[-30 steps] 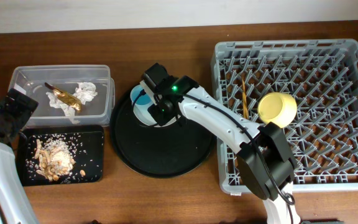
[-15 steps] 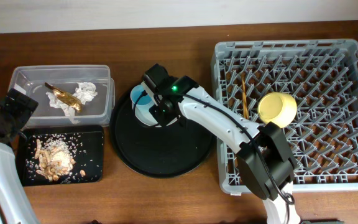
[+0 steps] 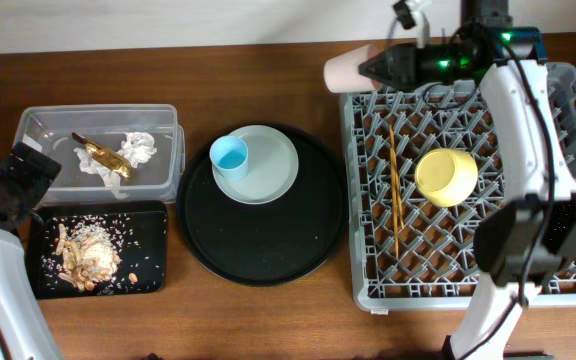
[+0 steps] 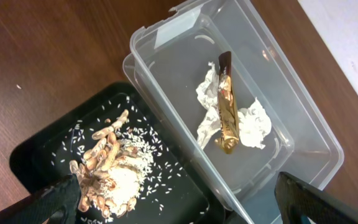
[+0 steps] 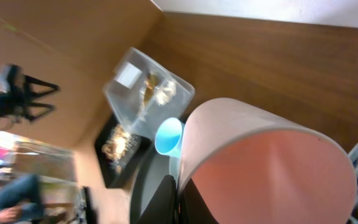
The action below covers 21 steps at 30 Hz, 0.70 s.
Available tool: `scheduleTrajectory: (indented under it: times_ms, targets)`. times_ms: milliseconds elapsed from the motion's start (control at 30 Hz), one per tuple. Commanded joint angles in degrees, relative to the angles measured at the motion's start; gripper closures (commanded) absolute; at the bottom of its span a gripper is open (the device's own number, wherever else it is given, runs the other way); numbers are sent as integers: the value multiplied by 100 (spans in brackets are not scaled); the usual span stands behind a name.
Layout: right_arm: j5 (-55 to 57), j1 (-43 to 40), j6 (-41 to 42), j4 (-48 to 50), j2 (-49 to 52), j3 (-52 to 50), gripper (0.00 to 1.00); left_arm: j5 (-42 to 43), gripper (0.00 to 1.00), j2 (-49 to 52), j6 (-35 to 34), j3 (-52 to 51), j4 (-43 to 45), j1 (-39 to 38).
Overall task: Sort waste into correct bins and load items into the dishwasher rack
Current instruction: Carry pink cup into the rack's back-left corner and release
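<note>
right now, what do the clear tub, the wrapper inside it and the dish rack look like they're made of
Clear tub: likely thin plastic with a glossy finish; its walls are see-through and catch reflections.
Wrapper: probably metallised foil or film; it is gold-brown with sharp highlights and creases.
Dishwasher rack: seemingly moulded plastic in matte grey, with a uniform grid and pegs.

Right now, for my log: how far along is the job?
Done: crumpled white tissue and gold wrapper in clear tub, crumbly scraps in shallow black tray, yellow bowl and wooden chopsticks in grey rack. In hand: pink cup, right gripper. Left: blue cup, pale round plate.
</note>
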Motion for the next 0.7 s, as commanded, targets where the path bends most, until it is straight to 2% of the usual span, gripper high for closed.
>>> scheduleTrajectory:
  times_ms: [0, 67, 167, 267, 367, 533, 667]
  targets:
    - [-2129, -282, -442, 564, 892, -81, 96, -24, 1, -13, 11, 76, -9, 20]
    - [-2221, -343, -442, 734, 1357, -81, 96, -24, 1, -13, 11, 76, -9, 20]
    - [-2009, -391, -444, 409, 1727, -81, 96, -24, 1, -13, 11, 76, -9, 20]
    - [-109, -385, -444, -334, 1714, -81, 96, -24, 1, -13, 11, 76, -9, 20]
    - [1292, -387, -444, -831, 1714, -81, 96, -24, 1, -13, 11, 76, -9, 20]
    - [2240, -415, -450, -1241, 1714, -81, 95, -24, 1, -13, 11, 76, -9, 20]
    - [2253, -586, -793, -1777, 1506, -76, 82, -24, 1, -13, 11, 76, -9, 20]
